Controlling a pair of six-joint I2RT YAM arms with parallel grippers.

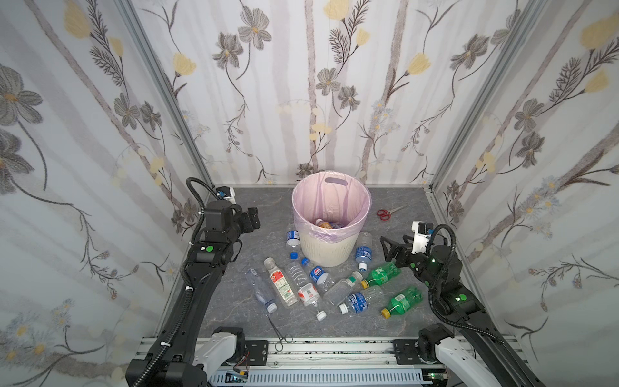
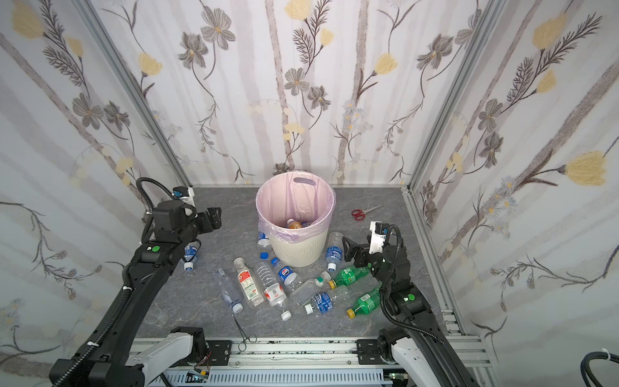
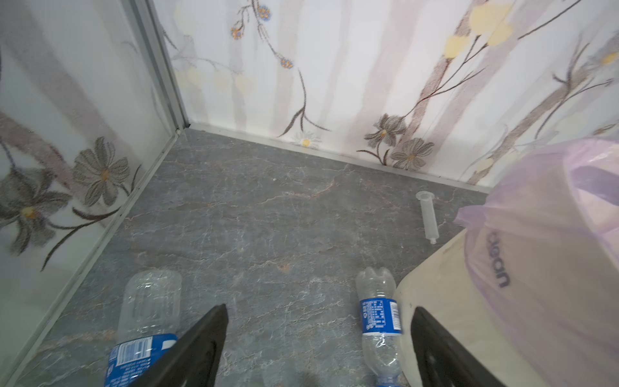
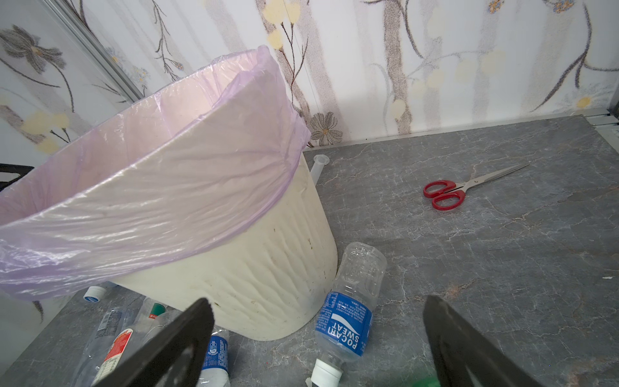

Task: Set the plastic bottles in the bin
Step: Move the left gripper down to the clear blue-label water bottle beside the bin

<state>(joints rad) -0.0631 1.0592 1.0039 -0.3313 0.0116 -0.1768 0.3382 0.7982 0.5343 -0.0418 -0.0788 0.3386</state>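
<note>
Top views, bin: the bin (image 1: 330,249) stands upright at frame centre, at the rear of the bench (image 1: 234,301). Its near wall hides most of the contents; only an orange bottle (image 1: 323,223) and a scrap of blue label show inside.
Top views, plastic bottles: the plastic bottles (image 1: 308,291) lie scattered below the bin, several overlapping. A further bottle (image 2: 190,254) is half hidden under the left arm in a top view.
Top views, claws: the left claw (image 1: 252,217) is left of the bin, seen end-on, so its gap is hard to judge. The right claw (image 1: 393,244) is right of the bin, spread and empty.
Top views, other items: scissors (image 1: 388,212) lie upper right of the bin, forceps (image 1: 278,330) at lower centre.
Left wrist: the fingers are spread wide with nothing between them. One blue-label bottle (image 3: 380,318) lies just beside the bin wall. A second blue-label bottle (image 3: 147,321) is partly covered by a finger and cut off by the frame edge. A syringe barrel (image 3: 427,216) lies near the bin.
Right wrist: the fingers are spread and empty. The Pocari Sweat bottle (image 4: 348,318) rests against the bin's foot. The syringe barrel is mostly hidden behind the bin.
</note>
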